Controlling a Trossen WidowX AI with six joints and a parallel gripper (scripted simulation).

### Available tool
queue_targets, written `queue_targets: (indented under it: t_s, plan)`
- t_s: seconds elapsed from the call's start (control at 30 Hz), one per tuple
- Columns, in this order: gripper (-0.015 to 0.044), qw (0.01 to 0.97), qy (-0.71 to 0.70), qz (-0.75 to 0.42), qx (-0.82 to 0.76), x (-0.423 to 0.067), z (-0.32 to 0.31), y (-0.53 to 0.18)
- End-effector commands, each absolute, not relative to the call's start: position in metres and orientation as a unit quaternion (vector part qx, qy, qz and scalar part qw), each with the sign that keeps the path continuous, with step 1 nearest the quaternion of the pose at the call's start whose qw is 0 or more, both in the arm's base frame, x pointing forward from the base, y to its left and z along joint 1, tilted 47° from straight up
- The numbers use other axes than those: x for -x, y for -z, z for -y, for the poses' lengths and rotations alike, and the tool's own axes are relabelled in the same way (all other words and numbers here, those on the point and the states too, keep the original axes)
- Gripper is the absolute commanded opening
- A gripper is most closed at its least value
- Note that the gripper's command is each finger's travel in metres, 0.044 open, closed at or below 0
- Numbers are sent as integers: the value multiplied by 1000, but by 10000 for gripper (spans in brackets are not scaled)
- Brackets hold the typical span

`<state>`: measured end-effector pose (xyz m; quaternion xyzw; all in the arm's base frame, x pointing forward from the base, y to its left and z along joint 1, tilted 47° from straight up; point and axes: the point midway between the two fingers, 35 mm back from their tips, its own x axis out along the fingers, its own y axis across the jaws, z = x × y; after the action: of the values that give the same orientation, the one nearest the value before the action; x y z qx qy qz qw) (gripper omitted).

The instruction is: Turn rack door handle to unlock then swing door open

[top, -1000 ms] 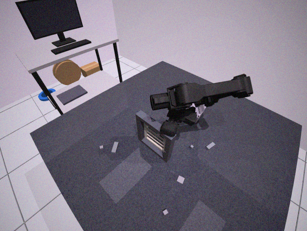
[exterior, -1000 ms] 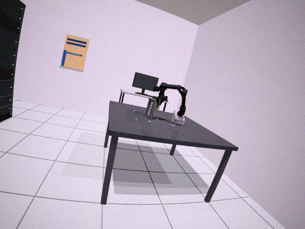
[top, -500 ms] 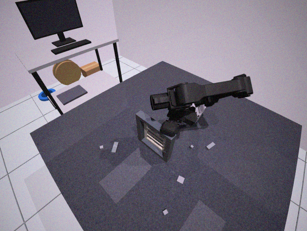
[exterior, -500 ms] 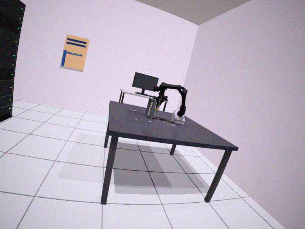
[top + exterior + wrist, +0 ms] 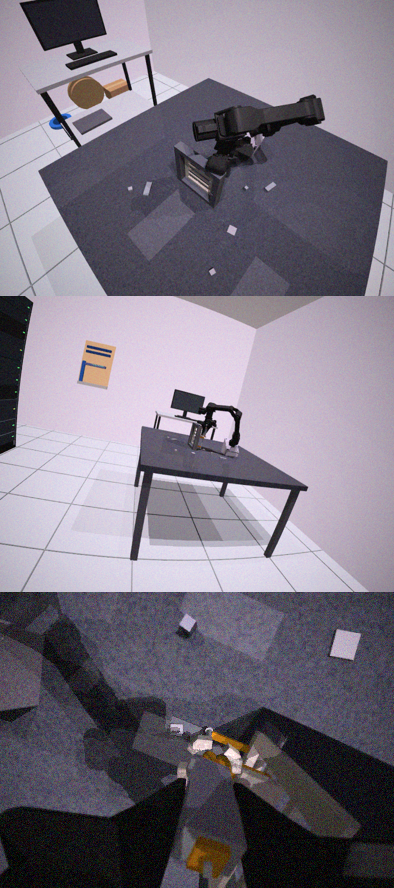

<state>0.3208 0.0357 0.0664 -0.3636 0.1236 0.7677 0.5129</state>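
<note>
Pinching the upright handle (image 5: 210, 779), the gripper (image 5: 227, 156) (image 5: 207, 427) (image 5: 209, 787) sits close against the door side of the frame (image 5: 217, 191) (image 5: 195, 436) (image 5: 310, 792). Pulling before the turn is complete could jam the latch; twisting off the handle's axis could make the fingers slip or knock the frame.

Black Arm, Dark Table, Touches of Orange

The jointed metal-look arm (image 5: 277, 117) (image 5: 222, 408) is black. The speckled rectangular table (image 5: 105, 203) (image 5: 203, 468) is dark blue-grey. The rectangular grey frame (image 5: 216, 191) (image 5: 191, 436) shows cream stripes. The hanging rectangular poster (image 5: 98, 374) is orange with blue bars.
</note>
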Motion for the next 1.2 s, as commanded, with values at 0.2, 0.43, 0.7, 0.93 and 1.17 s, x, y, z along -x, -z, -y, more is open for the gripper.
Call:
queue_targets:
  t_s: [0.2, 0.43, 0.7, 0.93, 1.17]
  plan:
    - [18, 509, -768, -115, 373, -323, -37, -65]
    - [97, 509, -768, -115, 373, -323, -37, -65]
    - [290, 509, -768, -115, 373, -323, -37, -65]
    - [290, 554, -745, -218, 301, -323, -37, -65]
    - [290, 598, -696, -343, 201, -323, -37, -65]
